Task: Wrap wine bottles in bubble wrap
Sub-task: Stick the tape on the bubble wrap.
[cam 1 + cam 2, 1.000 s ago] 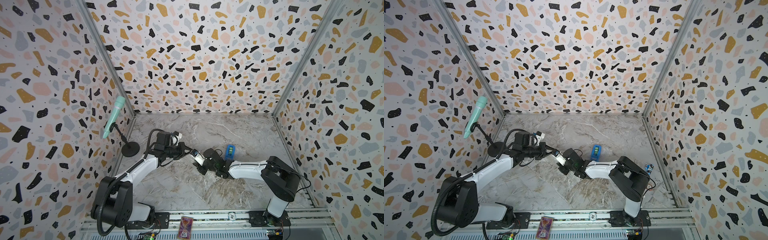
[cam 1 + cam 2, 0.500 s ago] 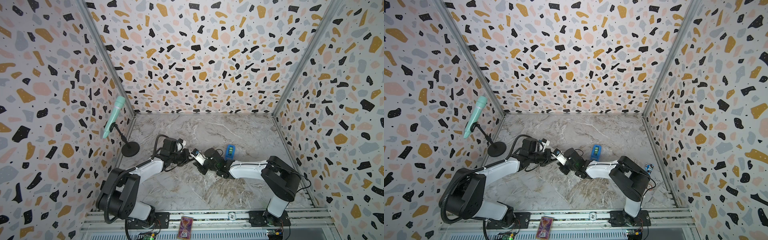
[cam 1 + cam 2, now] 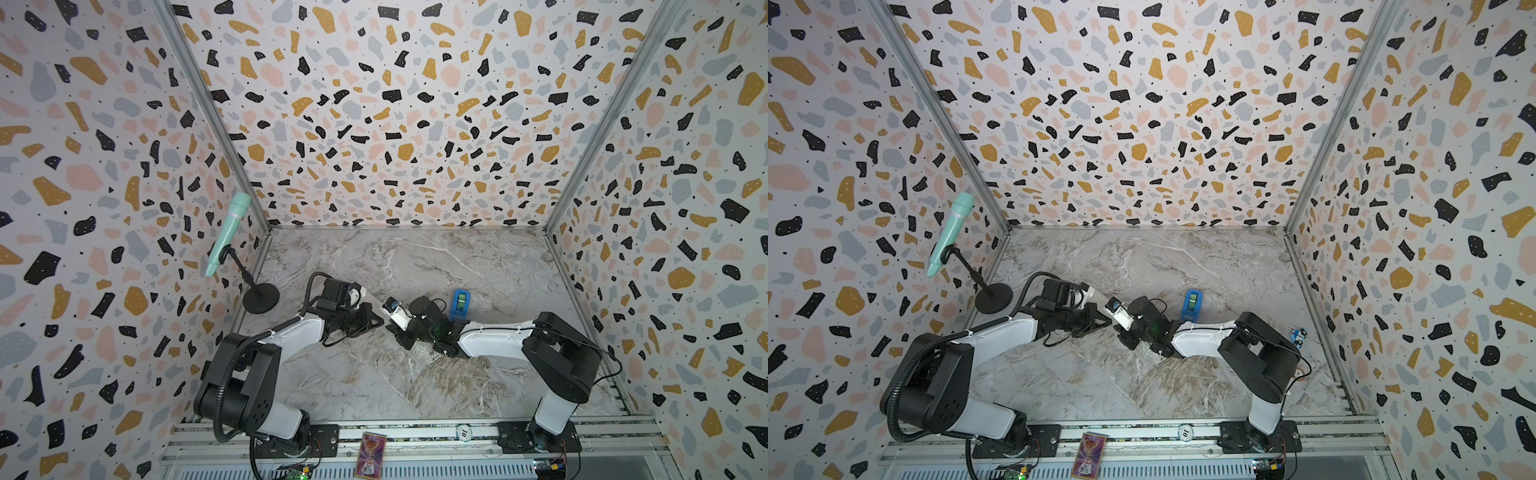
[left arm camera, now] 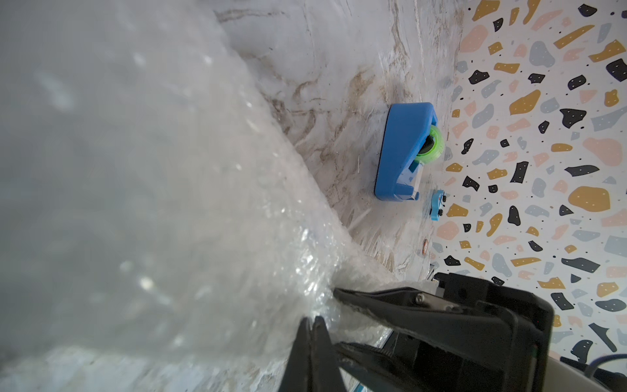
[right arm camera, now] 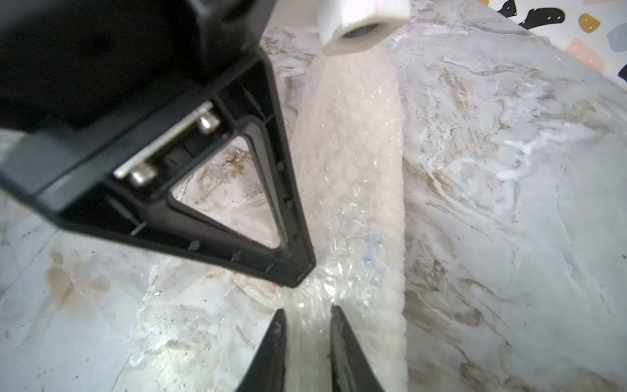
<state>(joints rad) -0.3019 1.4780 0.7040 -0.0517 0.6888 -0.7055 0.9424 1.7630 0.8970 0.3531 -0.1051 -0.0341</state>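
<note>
Mid-table, the bubble wrap (image 5: 349, 176) lies rolled around the wine bottle (image 5: 370, 249), label faint inside. The right gripper (image 5: 309, 322) clamps one end of the roll; the left gripper (image 4: 310, 322), jaws together, touches it. Likely fragile, slippery: hold the stiff body, not loose film.

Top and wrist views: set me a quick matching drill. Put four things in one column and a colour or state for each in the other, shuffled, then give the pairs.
Things:
1. tape dispenser
2. microphone
3. bubble wrap
4. left end effector

Colour or state:
a. shut
b. mint green, on a black stand
c. clear, rolled into a tube
d. blue, standing on the table

Pairs: 1-d, 2-b, 3-c, 4-a
</note>
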